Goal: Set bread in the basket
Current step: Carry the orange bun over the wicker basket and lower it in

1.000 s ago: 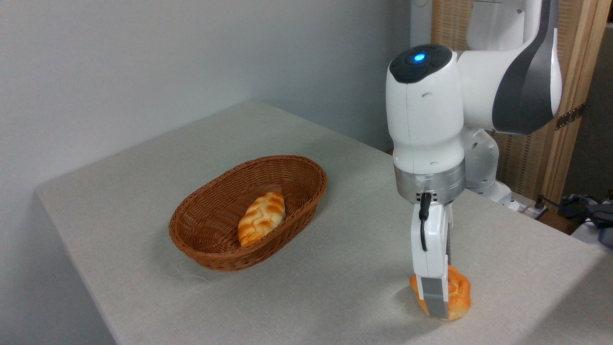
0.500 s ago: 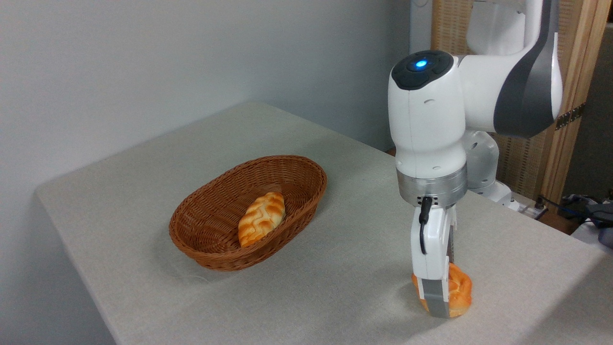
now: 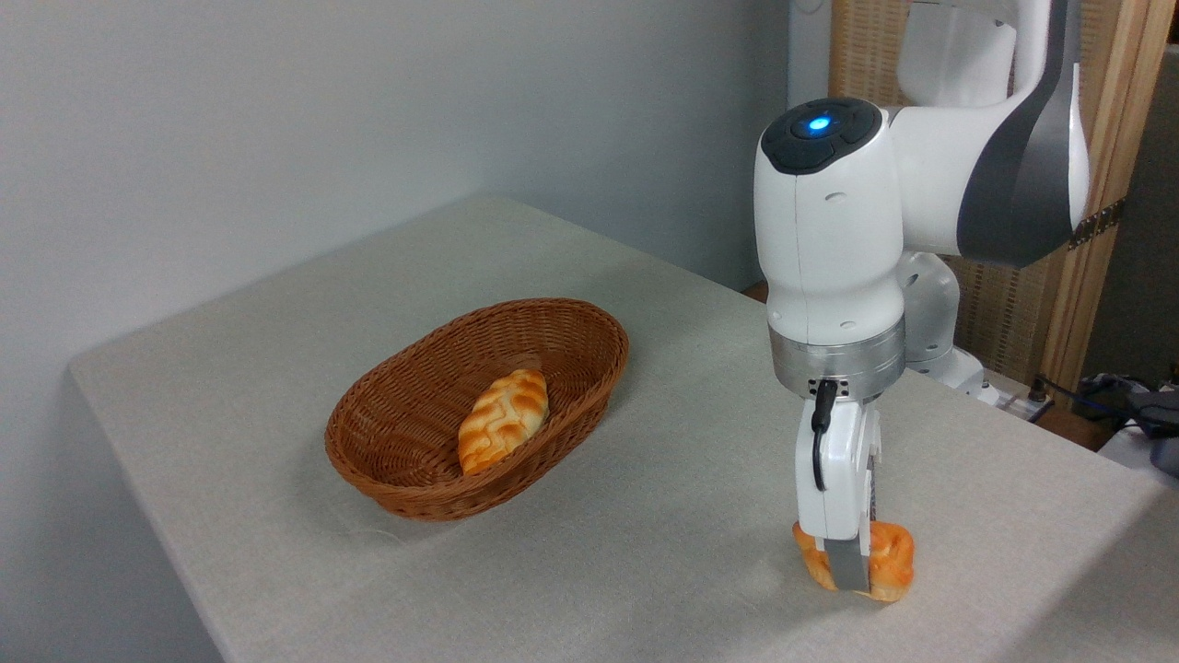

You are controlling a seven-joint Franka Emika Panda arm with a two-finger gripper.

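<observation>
I see the gripper (image 3: 852, 575) clamped on the lumpy orange-golden bun (image 3: 886, 564) at near right, oval brown wicker basket (image 3: 398, 460) left holding a braided loaf (image 3: 503, 419).

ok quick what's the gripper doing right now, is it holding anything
Gripper: jaws closed on the bread, low at the table, well apart from the basket.

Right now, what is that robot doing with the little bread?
The robot's gripper is down at the small round bun near the table's front right, its fingers on either side of it. The bun looks barely lifted, if at all. The wicker basket sits to the left, apart from it, holding a braided loaf.
</observation>
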